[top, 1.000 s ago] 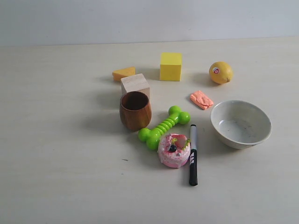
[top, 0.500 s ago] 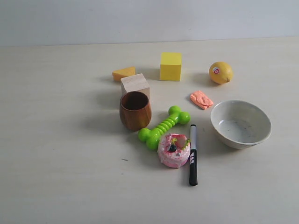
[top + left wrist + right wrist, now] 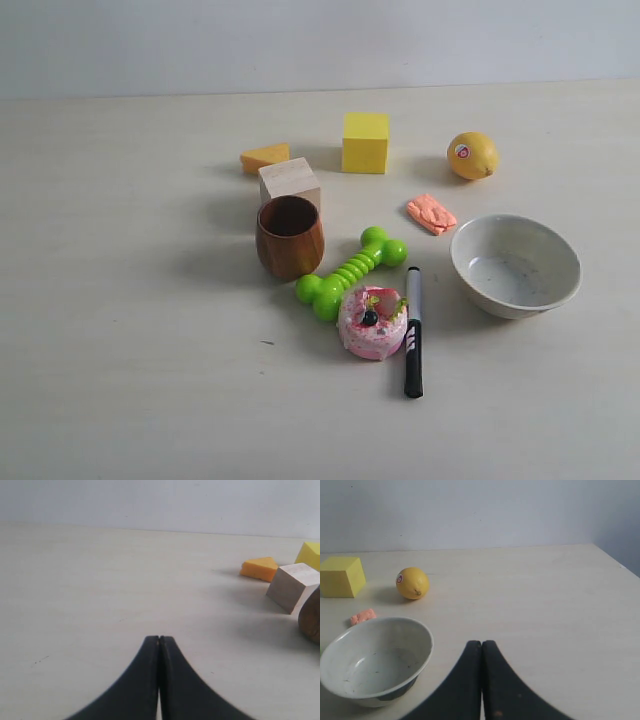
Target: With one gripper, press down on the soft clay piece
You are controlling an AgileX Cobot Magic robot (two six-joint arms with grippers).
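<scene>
The soft clay piece [image 3: 432,213] lies untouched on the counter [image 3: 130,350], just beside the white bowl [image 3: 515,265] and near the lemon [image 3: 472,155]. Through my right wrist camera, the right end effector [image 3: 481,643] hangs with its fingers pressed together, the clay showing past the bowl's rim. The left end effector [image 3: 159,639], likewise closed tight, faces bare table.

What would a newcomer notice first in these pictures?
The bright green bone toy lies at the centre, between the wooden cup and the pink donut. On the right, the small pink clay piece lies near the lemon and the white bowl.
</scene>
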